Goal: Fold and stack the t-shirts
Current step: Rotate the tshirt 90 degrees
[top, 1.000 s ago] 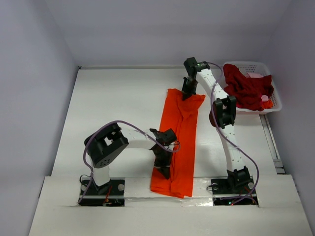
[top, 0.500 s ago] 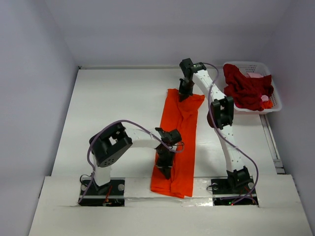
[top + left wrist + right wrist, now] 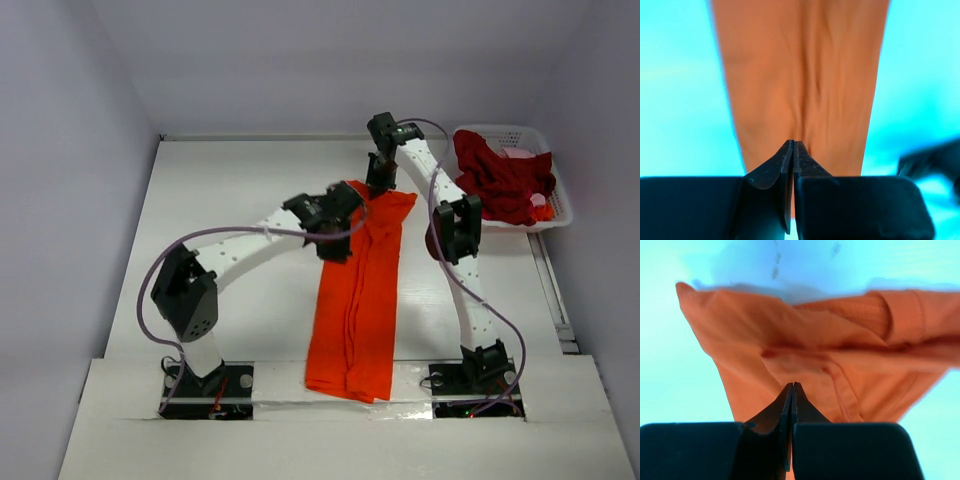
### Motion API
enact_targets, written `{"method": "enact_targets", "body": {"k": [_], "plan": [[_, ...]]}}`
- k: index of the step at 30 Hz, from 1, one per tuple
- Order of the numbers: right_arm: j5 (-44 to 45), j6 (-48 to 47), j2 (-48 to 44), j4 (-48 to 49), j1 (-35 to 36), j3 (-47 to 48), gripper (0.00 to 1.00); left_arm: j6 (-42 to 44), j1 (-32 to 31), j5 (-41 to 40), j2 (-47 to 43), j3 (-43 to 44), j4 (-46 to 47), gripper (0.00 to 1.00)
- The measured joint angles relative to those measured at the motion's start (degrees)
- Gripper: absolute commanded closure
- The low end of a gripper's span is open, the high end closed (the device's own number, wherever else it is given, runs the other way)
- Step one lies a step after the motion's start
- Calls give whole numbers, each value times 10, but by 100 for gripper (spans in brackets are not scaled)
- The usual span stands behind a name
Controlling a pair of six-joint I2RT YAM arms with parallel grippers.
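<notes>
The bright orange-red t-shirt (image 3: 360,300) lies on the white table as a long narrow strip, running from the near edge to the far middle. My left gripper (image 3: 336,243) is shut and sits over the strip's left edge in its far half; the left wrist view shows the shut tips (image 3: 793,143) just above the orange cloth (image 3: 800,75). My right gripper (image 3: 378,190) is shut at the strip's far end, its tips (image 3: 792,384) against the bunched orange cloth (image 3: 805,340). The dark crimson t-shirt (image 3: 500,180) lies crumpled in the basket with a bit of pink cloth (image 3: 520,153).
The white lattice basket (image 3: 563,200) stands at the back right of the table. The table (image 3: 230,220) is walled by grey panels at the left, back and right. The arm bases stand at the near edge.
My left gripper has moved from the near end of the orange strip up along it to its far half. The right gripper has stayed at the far end.
</notes>
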Motion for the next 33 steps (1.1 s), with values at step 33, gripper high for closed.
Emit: {"method": "enact_targets", "body": {"k": [33], "plan": [[24,-21,-178,92,-60,-270,100,136,202,76,335,329,133,100]]}}
